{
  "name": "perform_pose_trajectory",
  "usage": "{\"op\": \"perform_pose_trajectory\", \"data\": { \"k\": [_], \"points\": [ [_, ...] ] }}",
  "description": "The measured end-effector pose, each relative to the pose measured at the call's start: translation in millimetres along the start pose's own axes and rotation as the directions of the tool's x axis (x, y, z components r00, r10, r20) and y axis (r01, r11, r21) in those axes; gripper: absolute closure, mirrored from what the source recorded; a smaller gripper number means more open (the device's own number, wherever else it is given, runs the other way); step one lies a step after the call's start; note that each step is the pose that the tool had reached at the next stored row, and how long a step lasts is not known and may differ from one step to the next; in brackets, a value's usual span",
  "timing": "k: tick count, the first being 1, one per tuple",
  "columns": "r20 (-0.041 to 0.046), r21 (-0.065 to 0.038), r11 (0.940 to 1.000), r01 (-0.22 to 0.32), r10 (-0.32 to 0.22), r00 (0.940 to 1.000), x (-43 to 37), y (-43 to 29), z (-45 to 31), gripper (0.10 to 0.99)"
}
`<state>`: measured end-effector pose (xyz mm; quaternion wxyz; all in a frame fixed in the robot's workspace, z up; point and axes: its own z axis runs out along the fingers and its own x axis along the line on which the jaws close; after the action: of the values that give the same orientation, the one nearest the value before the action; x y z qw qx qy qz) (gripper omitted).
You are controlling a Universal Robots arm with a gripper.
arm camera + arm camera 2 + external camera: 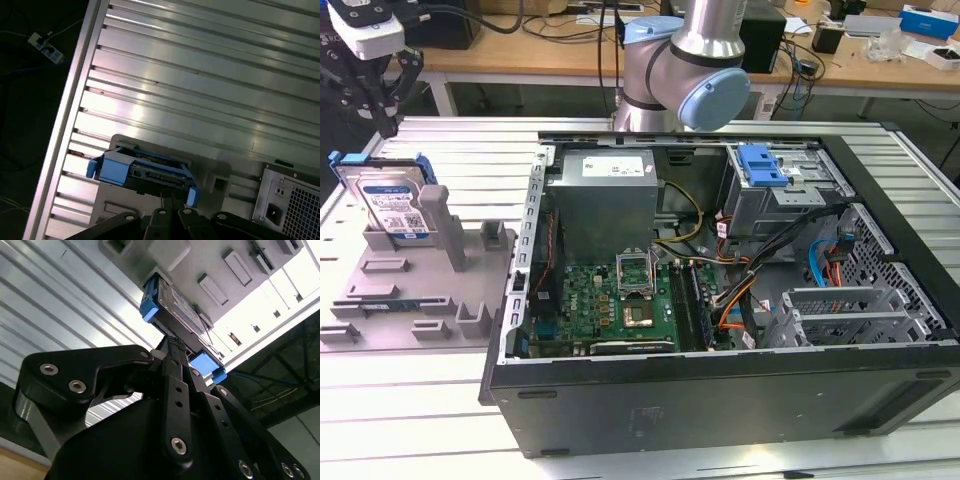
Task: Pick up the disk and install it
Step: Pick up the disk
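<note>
Disk (392,205) stood on edge in grey tray (425,295) on slatted counter (470,140), beside opened computer case (720,400), gripper (386,124) positioned close above disk, fingers drawn together, nothing clamped.

Exterior view: off the arm and raised, looking down at an angle across the open black metal computer case (720,405) and the ribbed aluminium table (460,150); moderate distance, taking in the whole workspace.
First wrist view: on the arm, facing steeply down past the black gripper (167,200); close above the flat silver metal disk in a blue plastic carrier (150,172).
Second wrist view: on the arm, behind the gripper (175,347) and looking along it; very close to the disk (177,310).
Shared: all three views show the disk (390,205), the grey moulded plastic tray (420,290) and the table; the exterior and first wrist views both show the grey metal power supply box (295,205).
</note>
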<state>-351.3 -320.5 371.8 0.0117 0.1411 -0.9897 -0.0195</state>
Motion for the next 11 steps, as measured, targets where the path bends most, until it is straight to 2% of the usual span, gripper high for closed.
{"op": "perform_pose_trajectory", "data": {
  "k": [2,6,7,9,10,11],
  "points": [
    [-0.0017,0.001,0.9992,0.041,-0.041,0.9992,0.0,0.0,0.4,0.98],
    [-0.0069,0.002,0.9876,0.157,-0.157,0.9876,0.0,-0.1,1.7,0.729],
    [-0.0078,0.002,0.984,0.178,-0.178,0.984,0.0,-0.1,2.0,0.671],
    [-0.0096,0.003,0.976,0.218,-0.218,0.976,0.0,-0.1,2.6,0.671],
    [-0.0114,0.003,0.9669,0.255,-0.255,0.9669,0.0,-0.1,2.9,0.604],
    [-0.0122,0.004,0.9624,0.272,-0.272,0.9624,0.0,-0.1,3.0,0.604]
  ]
}}
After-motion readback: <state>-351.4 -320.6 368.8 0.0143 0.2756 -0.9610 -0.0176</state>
